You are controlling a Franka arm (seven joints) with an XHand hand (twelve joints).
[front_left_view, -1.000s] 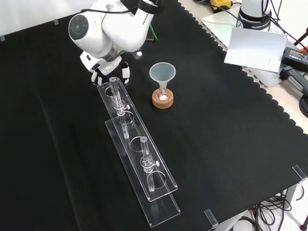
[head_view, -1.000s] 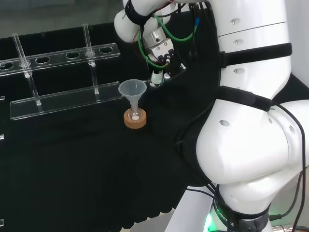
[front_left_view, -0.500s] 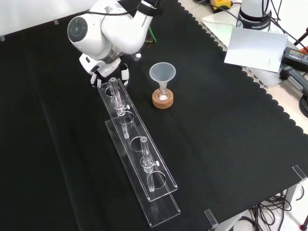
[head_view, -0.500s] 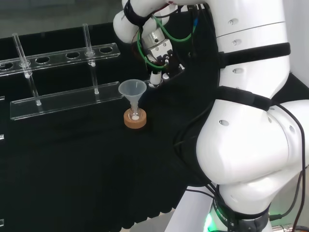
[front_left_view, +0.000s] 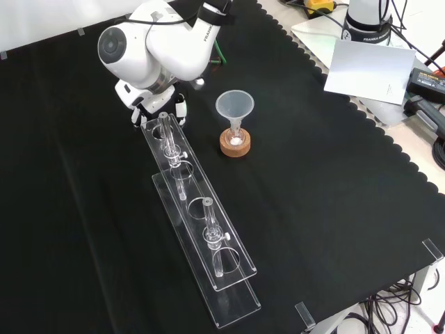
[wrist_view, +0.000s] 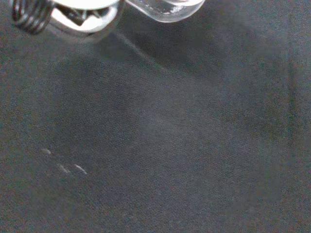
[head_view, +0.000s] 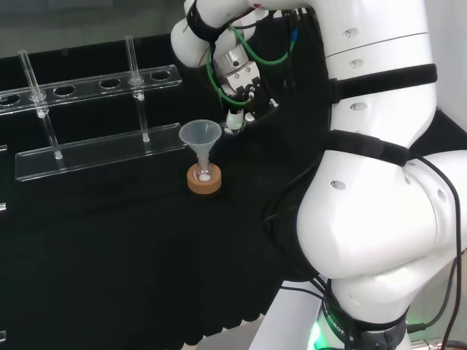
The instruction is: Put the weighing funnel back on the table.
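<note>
Weighing funnel (wrist_view: pixel 165 8) just beside the robot hand (wrist_view: pixel 80 10)

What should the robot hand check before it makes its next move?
1. Cloth below the hand is bare: ok.
2. Clear piece at the hand, probably the weighing funnel, touches the cloth: cannot tell.
3. The hand's hold on that piece: cannot tell.
4. Big funnel upright in its flask on the cork ring, apart from the hand: ok.
5. Gap between the hand and the near end of the tube rack: cannot tell.
</note>
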